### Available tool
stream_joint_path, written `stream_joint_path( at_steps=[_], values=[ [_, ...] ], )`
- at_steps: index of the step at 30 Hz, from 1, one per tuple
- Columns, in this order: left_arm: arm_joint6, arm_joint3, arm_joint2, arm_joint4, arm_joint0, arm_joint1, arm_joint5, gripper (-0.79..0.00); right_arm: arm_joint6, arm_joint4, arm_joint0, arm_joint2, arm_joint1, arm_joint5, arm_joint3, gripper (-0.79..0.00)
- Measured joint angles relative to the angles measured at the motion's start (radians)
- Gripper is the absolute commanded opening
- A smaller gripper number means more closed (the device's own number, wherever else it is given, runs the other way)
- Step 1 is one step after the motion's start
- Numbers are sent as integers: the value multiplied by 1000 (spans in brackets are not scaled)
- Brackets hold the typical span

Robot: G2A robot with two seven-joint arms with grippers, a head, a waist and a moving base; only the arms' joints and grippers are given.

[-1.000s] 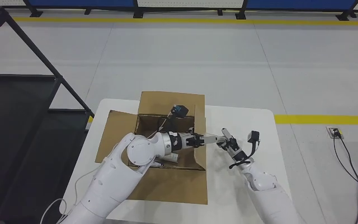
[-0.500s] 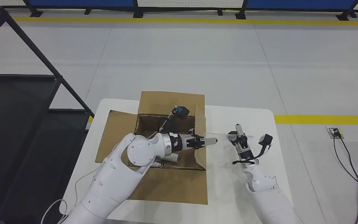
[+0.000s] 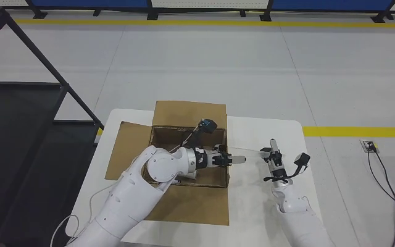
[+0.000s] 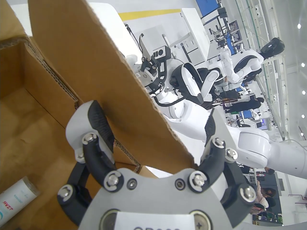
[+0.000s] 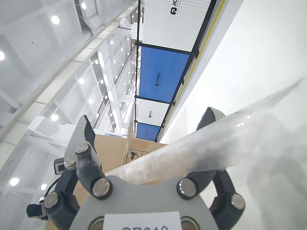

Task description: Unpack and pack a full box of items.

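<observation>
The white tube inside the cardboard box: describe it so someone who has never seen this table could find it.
Start at the open cardboard box on the white table. On its brown floor, near the left gripper that straddles a box side, the tube lies on its side. It is a white cylinder with coloured print, unlike the translucent wrapped item outside the box.

We make out a logo with lettering on the wall panels [image 5: 182, 5] and coloured lettering on the tube [image 4: 16, 198] lying in the box [image 4: 72, 37]. We also see a black handling symbol printed on the box's outer side.
</observation>
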Motion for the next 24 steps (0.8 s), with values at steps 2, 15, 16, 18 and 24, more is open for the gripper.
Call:
stream_joint_path(
  at_steps=[2, 15, 16, 18, 24],
  values=[
    [2, 8, 10, 0, -7, -5, 1, 0, 2, 0, -1, 6, 1, -4, 4, 0],
    [42, 84, 88, -8, -58, -55, 3, 0, 48, -33, -25, 51, 21, 1, -8, 0],
    [43, 91, 94, -8, -62, -58, 4, 0, 56, -33, -26, 52, 22, 9, -8, 0],
    [45, 108, 105, -6, -71, -67, 5, 0, 74, -31, -28, 56, 24, 27, -10, 0],
    [47, 152, 127, -4, -90, -87, 2, 0, 100, -26, -40, 69, 29, 34, -14, 0]
  ],
)
